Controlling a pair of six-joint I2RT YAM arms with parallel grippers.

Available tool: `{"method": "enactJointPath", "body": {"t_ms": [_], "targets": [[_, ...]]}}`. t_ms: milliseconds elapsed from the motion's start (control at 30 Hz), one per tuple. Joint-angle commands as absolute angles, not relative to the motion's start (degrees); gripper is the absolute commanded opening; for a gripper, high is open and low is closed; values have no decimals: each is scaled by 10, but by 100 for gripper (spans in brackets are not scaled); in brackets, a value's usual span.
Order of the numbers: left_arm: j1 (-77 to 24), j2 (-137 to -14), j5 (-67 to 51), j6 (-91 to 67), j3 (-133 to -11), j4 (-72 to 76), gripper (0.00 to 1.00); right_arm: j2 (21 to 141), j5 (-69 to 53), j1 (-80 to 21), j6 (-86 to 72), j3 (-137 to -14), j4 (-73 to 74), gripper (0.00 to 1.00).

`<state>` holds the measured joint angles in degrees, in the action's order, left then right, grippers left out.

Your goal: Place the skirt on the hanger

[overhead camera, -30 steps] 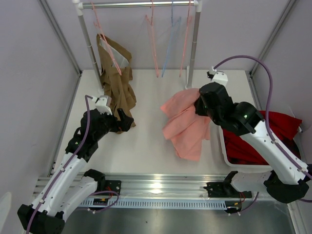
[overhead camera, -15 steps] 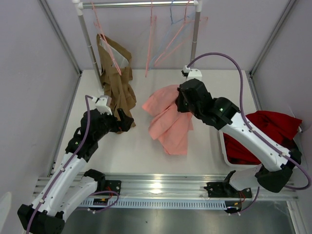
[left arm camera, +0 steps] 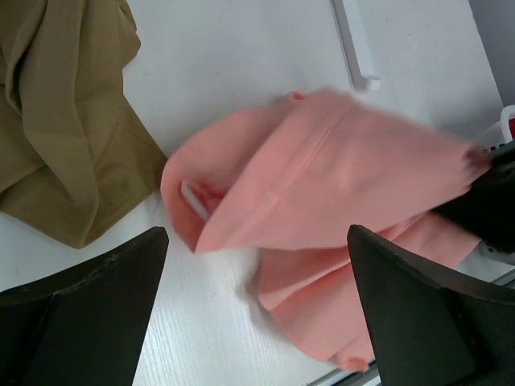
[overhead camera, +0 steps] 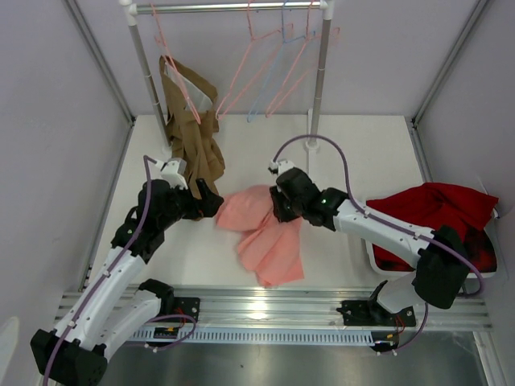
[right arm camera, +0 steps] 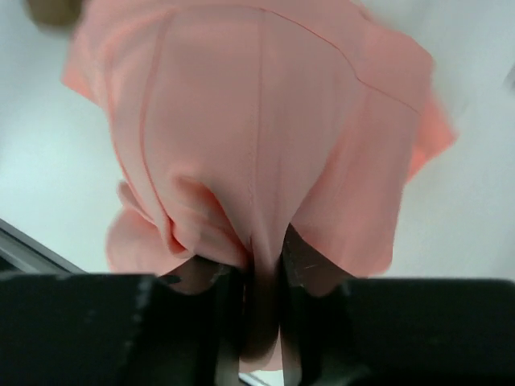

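Bin [overhead camera: 390,273] holding red cloth [overhead camera: 438,205], right fingers [right arm camera: 306,273] pinching skirt [right arm camera: 257,121], left fingers [left arm camera: 80,322] spread wide

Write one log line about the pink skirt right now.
right gripper: shut on skirt | left gripper: open, near skirt | skirt: draped on table
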<state>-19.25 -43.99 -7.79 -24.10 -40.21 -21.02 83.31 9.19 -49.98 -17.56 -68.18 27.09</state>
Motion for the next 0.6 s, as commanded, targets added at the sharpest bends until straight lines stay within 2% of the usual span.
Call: {"method": "enactJointPath", "body": {"t_ms": [0,100,133,200,367,567], "targets": [[-196,-458,-87,-283,-410,-218,99,796,43,-481,-172,-600,227,37],[-197,-468,-74,-300,-389,-216,98,772,47,-458,-183,-547,243,52],[-198,-472,-69,-302,-383,-216,97,765,45,-447,-183,-541,247,63],[-199,-480,-55,-312,-369,-216,96,745,57,-447,-185,-548,264,72],[-201,-490,-16,-341,-338,-207,95,740,88,-469,-192,-653,323,75],[-201,-511,25,-357,-312,-185,94,799,109,-524,-208,-759,345,72]]}}
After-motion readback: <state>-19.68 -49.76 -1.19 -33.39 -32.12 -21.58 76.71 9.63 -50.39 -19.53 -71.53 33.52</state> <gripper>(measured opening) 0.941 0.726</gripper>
